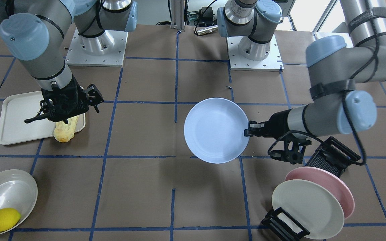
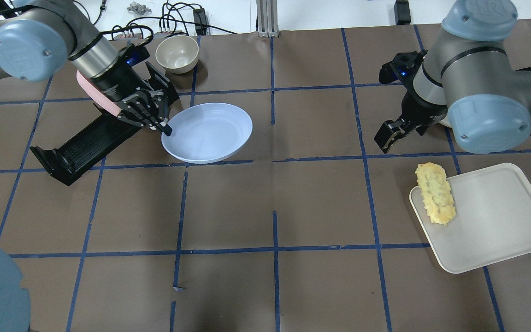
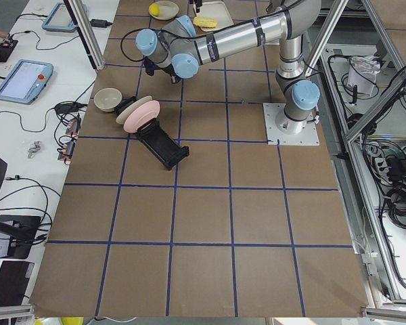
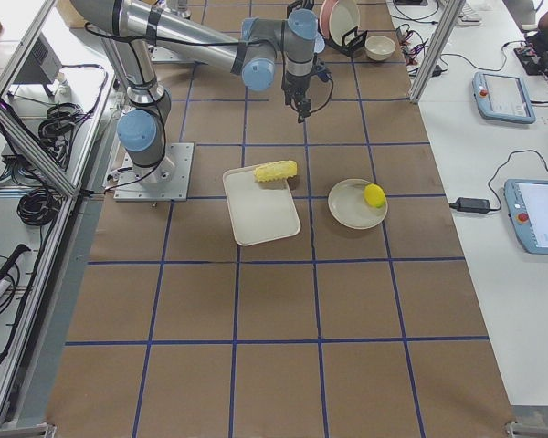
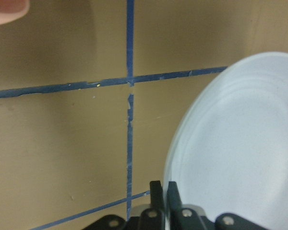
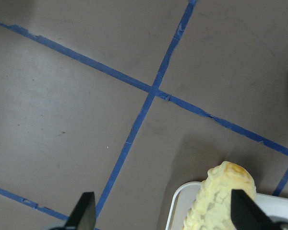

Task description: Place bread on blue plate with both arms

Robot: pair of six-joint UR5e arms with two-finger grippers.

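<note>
The blue plate (image 2: 208, 131) is held by its rim, slightly tilted, well above the brown table left of centre; it also shows in the front view (image 1: 214, 130) and the left wrist view (image 5: 240, 153). My left gripper (image 2: 166, 130) (image 1: 248, 129) (image 5: 163, 189) is shut on the plate's rim. The bumpy golden bread (image 2: 435, 192) (image 1: 66, 130) (image 6: 221, 203) lies across the edge of a white tray (image 2: 500, 216). My right gripper (image 2: 391, 133) (image 1: 64, 114) (image 6: 165, 213) is open and empty, above the bread's end, not touching it.
A black dish rack (image 1: 330, 157) by the left arm holds a pink plate (image 1: 333, 187) and a cream plate (image 1: 307, 207). A beige bowl (image 2: 177, 53) stands behind the rack. A lemon (image 1: 2, 219) lies in a pale bowl (image 1: 12, 190) near the tray.
</note>
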